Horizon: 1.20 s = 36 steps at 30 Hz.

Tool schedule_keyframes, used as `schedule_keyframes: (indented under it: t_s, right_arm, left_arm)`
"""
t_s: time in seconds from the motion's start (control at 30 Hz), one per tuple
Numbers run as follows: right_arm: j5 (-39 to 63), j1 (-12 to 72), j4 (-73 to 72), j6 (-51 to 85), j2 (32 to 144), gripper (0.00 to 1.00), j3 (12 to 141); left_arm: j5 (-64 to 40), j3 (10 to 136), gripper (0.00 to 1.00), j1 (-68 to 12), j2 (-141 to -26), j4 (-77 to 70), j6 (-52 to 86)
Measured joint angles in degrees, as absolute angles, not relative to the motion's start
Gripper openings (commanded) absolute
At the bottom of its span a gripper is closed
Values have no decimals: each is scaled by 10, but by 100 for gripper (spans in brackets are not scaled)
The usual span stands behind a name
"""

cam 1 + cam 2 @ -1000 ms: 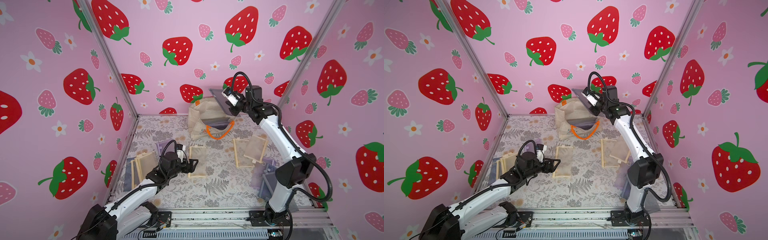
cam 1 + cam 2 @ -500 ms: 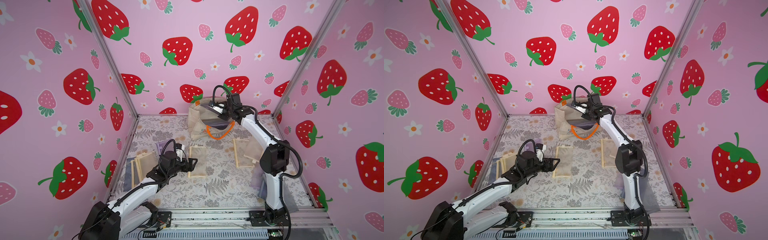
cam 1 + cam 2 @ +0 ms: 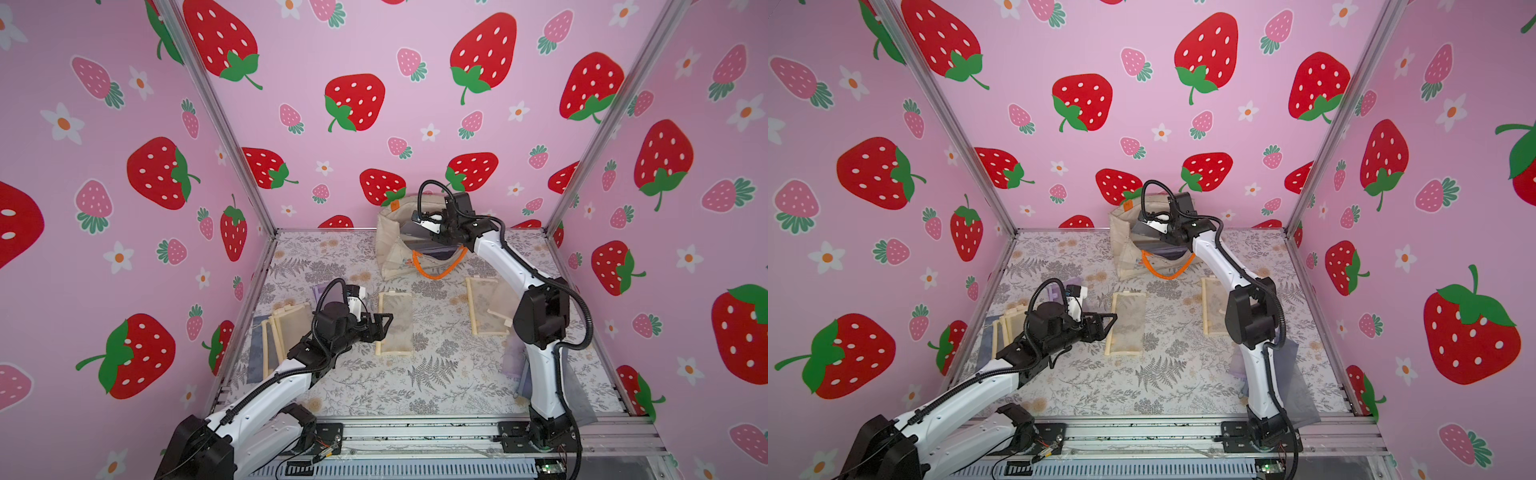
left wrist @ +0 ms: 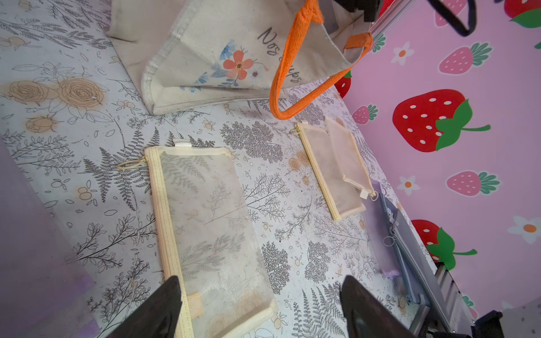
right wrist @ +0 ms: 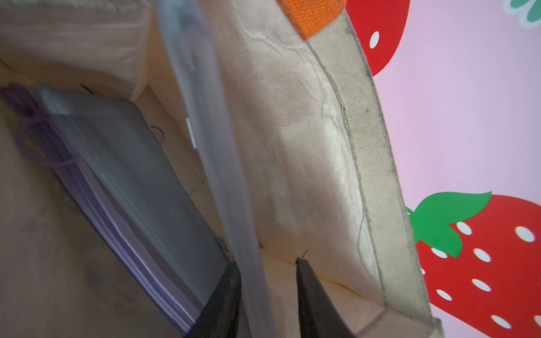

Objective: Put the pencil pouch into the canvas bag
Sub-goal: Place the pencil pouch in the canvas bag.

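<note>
The cream canvas bag (image 3: 390,249) (image 3: 1123,253) with orange handles stands at the back of the table, mouth open. My right gripper (image 3: 424,224) (image 3: 1148,228) reaches into that mouth. In the right wrist view its jaws (image 5: 267,262) stand apart, open. A blurred grey-blue pencil pouch (image 5: 210,146) runs between them, lying against one finger, inside the bag's cream wall (image 5: 307,146). Another grey pouch and a purple one lie in the bag. My left gripper (image 3: 384,322) (image 4: 259,281) hangs open and empty over a beige mesh pouch (image 4: 210,228).
More beige mesh pouches lie on the floral cloth: one mid-table (image 3: 395,324), a pair at right (image 3: 486,307), a stack at left (image 3: 286,328). Purple and blue pouches (image 4: 407,243) sit near the right arm's base. Pink walls close three sides.
The right arm has swung down from above the bag into its mouth with the pouch. Its jaws have gone from shut to apart. The left arm has not moved.
</note>
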<state>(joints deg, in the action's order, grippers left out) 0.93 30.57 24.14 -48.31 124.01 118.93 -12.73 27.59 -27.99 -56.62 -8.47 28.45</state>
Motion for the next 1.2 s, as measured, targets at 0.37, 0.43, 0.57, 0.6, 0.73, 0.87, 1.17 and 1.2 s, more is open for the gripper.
schedule_keyframes:
  t_s: [0.37,0.43,0.57,0.6,0.73,0.87,1.17,1.2]
  right_arm:
    - [57,317,245,-420,1175,58,1145]
    - [58,318,252,-386,1160,65,1149]
    - [58,321,255,-302,1099,79,1121]
    - [62,322,255,-280,1070,82,1094]
    - [79,327,257,-204,959,87,997]
    - [90,336,253,-117,857,90,872]
    - [132,340,236,48,795,94,566]
    - [139,340,231,63,796,95,542]
  left_arm:
    - [-123,276,87,-279,-552,-57,285]
    - [-117,276,87,-279,-552,-45,285]
    - [-105,282,87,-277,-561,-13,283]
    - [-102,285,87,-277,-564,-6,283]
    - [-96,296,88,-276,-578,18,283]
    - [-96,315,88,-274,-607,37,280]
    - [-107,336,88,-260,-696,39,274]
    - [-110,337,88,-259,-708,37,274]
